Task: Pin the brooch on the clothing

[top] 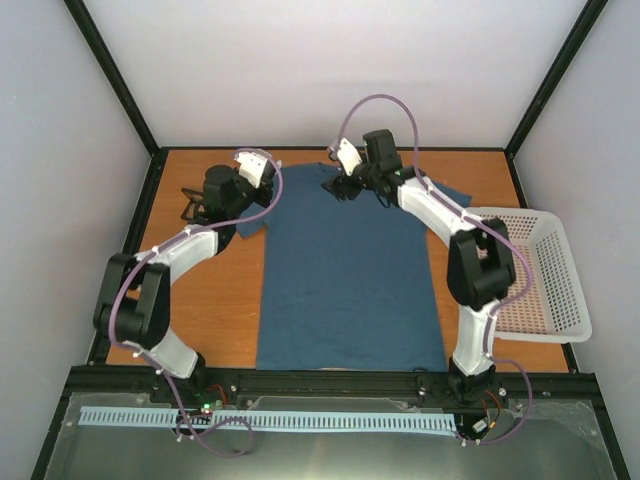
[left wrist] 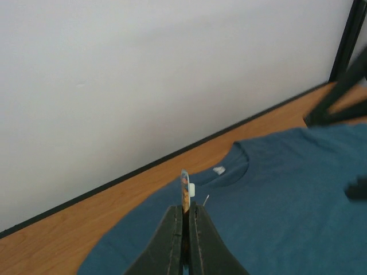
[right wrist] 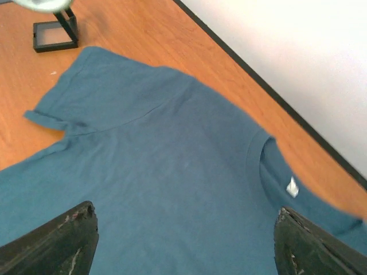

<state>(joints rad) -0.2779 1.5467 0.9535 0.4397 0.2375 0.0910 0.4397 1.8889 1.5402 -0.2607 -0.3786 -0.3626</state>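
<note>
The teal-blue T-shirt lies flat on the wooden table, neck toward the far wall. My left gripper hovers over the shirt's left shoulder, shut on the brooch. The brooch is a thin disc seen edge-on, with a white clasp and a bare pin sticking out to its right. It is held above the fabric, short of the collar. My right gripper is open and empty over the chest just below the collar. Its wide-apart fingers frame the shirt and its white neck label.
A small black frame-like holder stands on the table left of the shirt, and it also shows in the right wrist view. A white mesh basket sits at the right edge. The white back wall is close behind the collar.
</note>
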